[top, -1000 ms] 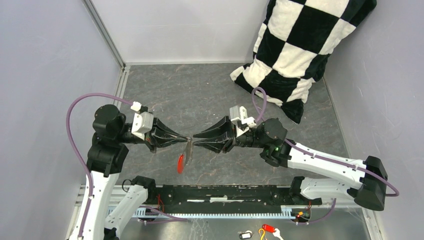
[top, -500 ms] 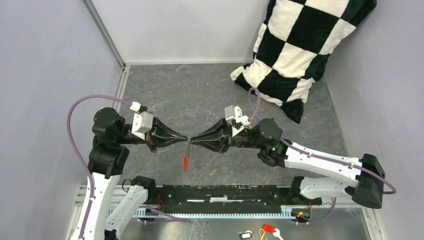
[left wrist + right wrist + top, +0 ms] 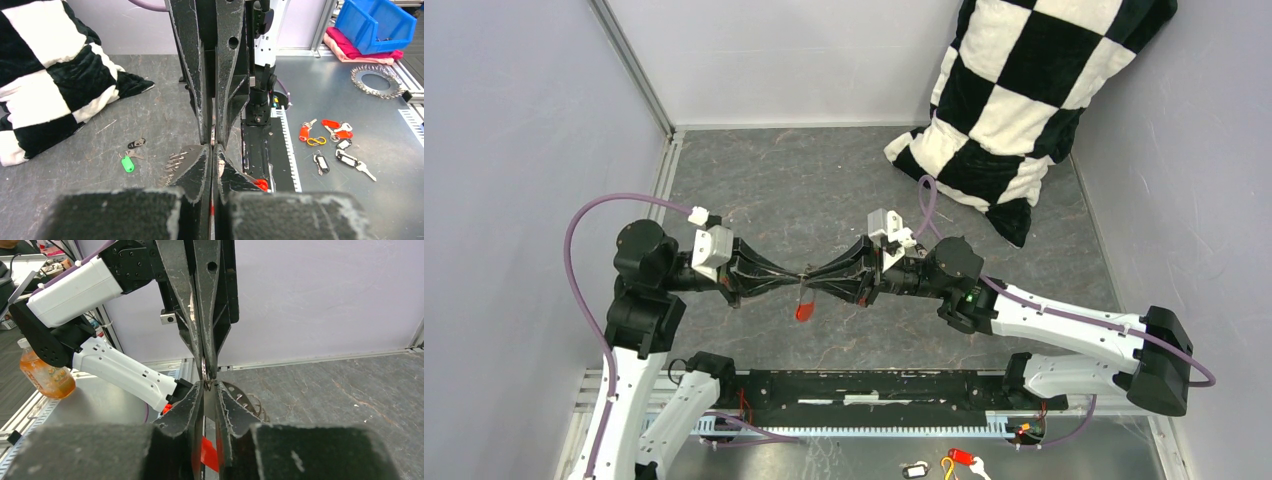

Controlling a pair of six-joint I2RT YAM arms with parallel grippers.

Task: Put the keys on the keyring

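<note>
1. Left gripper (image 3: 797, 277): points toward frame centre from the left in the top view. Jaws fully closed, pinching the keyring (image 3: 804, 278) at their tips.
2. Right gripper (image 3: 812, 279): points at the left gripper from the right, tip to tip at frame centre, above the table (image 3: 824, 190). In both wrist views its jaws stand almost together with a narrow slit between them. Whether they actually grip the keyring cannot be told.
3. Keyring: held in the air at the meeting point of the 2 grippers. Only a small silvery piece shows there; its loops are too fine to make out.
4. Red key (image 3: 803, 312): hangs just below the meeting point, clear of the table. The link to the keyring is too small to confirm.
5. Green key (image 3: 128, 163): lies on the table, lower left of the left wrist view, apart from both grippers.
6. Dark metal key (image 3: 136, 144): lies on the table just above the green key, near it but not touching.
7. Chequered cushion (image 3: 1024, 90): upper right of the top view, well apart from the grippers.
</note>
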